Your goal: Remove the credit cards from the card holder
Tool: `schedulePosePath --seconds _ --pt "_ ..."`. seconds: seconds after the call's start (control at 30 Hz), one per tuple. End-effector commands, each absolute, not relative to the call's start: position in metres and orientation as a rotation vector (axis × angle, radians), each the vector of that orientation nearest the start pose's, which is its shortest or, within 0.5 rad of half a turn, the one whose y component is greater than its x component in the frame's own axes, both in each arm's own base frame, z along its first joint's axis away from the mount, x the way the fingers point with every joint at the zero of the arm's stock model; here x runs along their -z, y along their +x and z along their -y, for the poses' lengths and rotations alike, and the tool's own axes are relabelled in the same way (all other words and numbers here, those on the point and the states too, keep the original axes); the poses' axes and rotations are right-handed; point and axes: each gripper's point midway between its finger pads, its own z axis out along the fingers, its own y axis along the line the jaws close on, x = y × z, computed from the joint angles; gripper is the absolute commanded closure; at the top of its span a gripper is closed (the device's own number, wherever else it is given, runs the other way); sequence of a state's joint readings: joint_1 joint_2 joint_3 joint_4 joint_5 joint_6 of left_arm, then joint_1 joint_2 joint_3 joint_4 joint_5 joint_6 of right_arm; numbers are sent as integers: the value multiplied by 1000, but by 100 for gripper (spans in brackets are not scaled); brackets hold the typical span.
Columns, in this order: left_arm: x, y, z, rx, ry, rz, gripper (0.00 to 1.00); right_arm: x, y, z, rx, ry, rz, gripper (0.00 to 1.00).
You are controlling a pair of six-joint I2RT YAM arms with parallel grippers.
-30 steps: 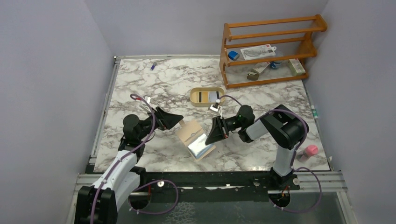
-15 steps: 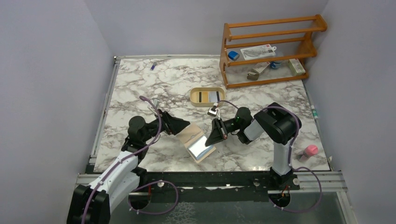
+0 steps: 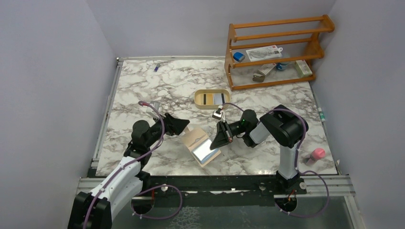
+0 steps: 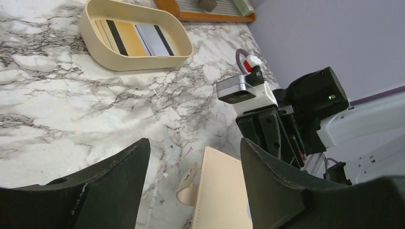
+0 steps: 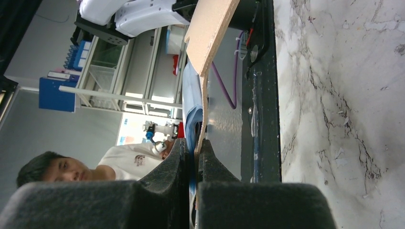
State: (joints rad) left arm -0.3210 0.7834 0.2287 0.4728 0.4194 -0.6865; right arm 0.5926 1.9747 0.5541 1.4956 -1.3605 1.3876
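Observation:
The tan card holder [image 3: 195, 136] lies open in the middle of the table, its upper flap raised. Pale blue plastic sleeves show on its lower half. My right gripper [image 3: 220, 139] is shut on the holder's right edge. In the right wrist view the gripper [image 5: 193, 143] pinches the tan holder [image 5: 210, 28] together with the blue sleeves [image 5: 191, 95]. My left gripper [image 3: 185, 125] is open just left of the raised flap. In the left wrist view the holder [image 4: 224, 191] and its snap tab [image 4: 190, 187] lie between the spread fingers [image 4: 119, 181].
An oval tan tray [image 3: 199, 103] with cards in it stands behind the holder, also in the left wrist view as the tray [image 4: 90, 28]. A wooden rack [image 3: 274, 50] with small items fills the back right. A pink object [image 3: 317, 153] sits at the right edge.
My left gripper came in towards the holder's flap, then eased back a little, with its jaws somewhat narrower. The right gripper shifted slightly left with the holder in it.

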Motion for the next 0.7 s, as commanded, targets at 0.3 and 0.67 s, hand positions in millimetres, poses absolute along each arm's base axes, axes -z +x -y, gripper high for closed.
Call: schedulePosePath --seconds 0.3,0.67 --pt "-157 236 200 1106 115 -1794 31 -140 133 -307 -2226 -993 -1848 99" --pt "-132 243 186 1014 24 -1835 44 -142 131 -306 -2225 -997 -1841 99"
